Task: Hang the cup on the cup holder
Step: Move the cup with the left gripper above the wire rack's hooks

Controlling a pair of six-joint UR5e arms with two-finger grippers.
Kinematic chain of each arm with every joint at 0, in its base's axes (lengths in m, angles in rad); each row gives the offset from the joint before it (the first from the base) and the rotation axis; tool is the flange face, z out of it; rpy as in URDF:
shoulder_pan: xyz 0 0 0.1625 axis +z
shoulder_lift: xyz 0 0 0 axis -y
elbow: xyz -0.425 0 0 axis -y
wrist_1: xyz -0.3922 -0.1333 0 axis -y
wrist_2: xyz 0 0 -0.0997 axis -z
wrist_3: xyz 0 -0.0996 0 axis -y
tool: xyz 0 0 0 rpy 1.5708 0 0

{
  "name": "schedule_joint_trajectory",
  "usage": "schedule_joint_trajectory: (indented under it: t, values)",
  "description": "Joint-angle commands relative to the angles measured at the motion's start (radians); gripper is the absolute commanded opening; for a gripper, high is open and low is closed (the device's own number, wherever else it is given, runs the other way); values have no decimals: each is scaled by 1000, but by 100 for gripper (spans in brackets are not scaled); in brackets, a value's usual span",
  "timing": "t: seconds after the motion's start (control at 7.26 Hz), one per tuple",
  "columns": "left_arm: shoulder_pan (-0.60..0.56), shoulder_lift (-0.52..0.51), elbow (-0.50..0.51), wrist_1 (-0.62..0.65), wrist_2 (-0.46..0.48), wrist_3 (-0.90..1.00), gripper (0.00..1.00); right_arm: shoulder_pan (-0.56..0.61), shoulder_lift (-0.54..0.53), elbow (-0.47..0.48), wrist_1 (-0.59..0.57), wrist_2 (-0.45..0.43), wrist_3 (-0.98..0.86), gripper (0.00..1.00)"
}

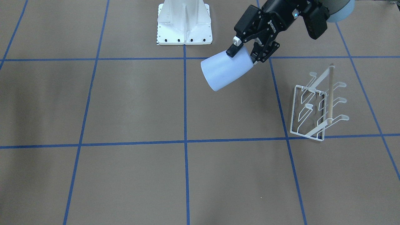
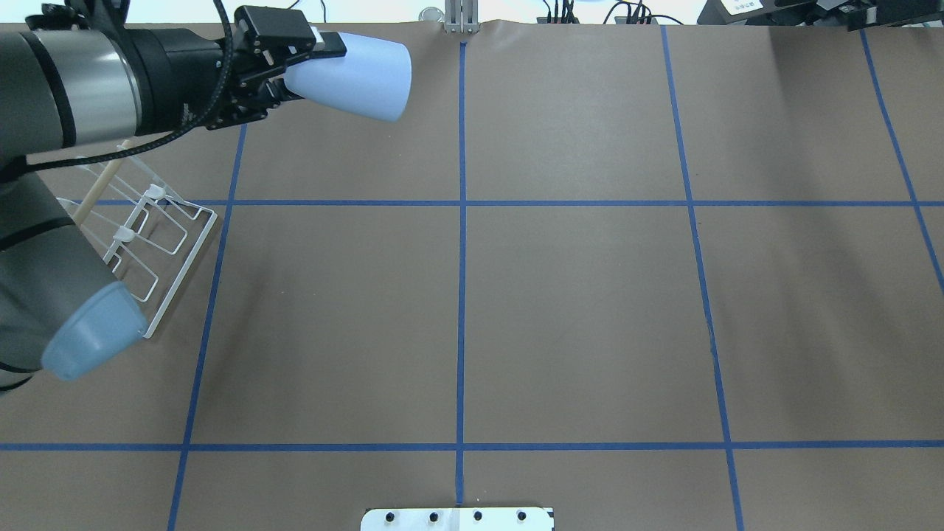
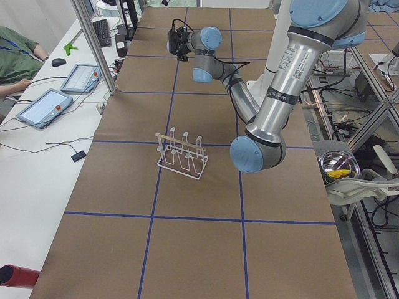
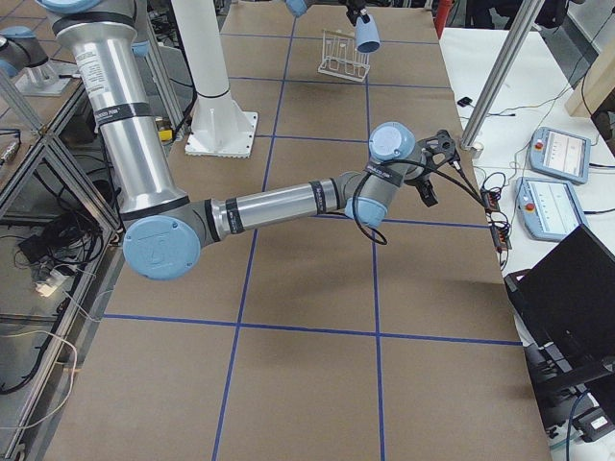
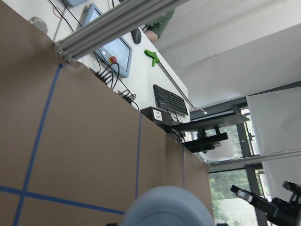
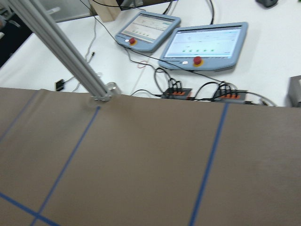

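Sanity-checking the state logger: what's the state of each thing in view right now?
cup: off the table, tilted, gripped at its narrow end.
left gripper: shut on the cup.
right gripper: open.
cup holder: standing on the table, no cup on it.

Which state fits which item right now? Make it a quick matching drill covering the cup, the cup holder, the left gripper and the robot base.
Things:
1. pale blue cup
2. white wire cup holder
3. left gripper
4. white robot base pedestal

States:
A. stands on the table, nothing hung on it
B. shut on another item
C. tilted in the air
D. sits at the table's robot side

Pairs: 1-C, 2-A, 3-B, 4-D
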Motion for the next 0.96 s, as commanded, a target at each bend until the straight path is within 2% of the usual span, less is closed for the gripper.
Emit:
schedule_joint_trajectory:
  t: [0.0, 0.14, 0.28, 0.41, 0.55, 0.83]
  values:
    - [-111, -1, -20, 194, -56, 177, 0, 103, -36, 6, -351, -5, -378, 100]
    - [-189, -3, -26, 283, -149, 241, 0, 111, -112, 3, -419, -24, -501, 100]
    - [-257, 11, -32, 343, -238, 336, 0, 112, -138, 8, -525, -72, -552, 100]
    - [-303, 53, -64, 444, -282, 442, 0, 109, -167, 9, -632, -81, -615, 100]
    - [-311, 108, -133, 562, -287, 569, 0, 103, -197, 11, -697, -89, -618, 100]
    - [-311, 126, -195, 739, -288, 661, 0, 103, -222, 19, -690, -91, -606, 100]
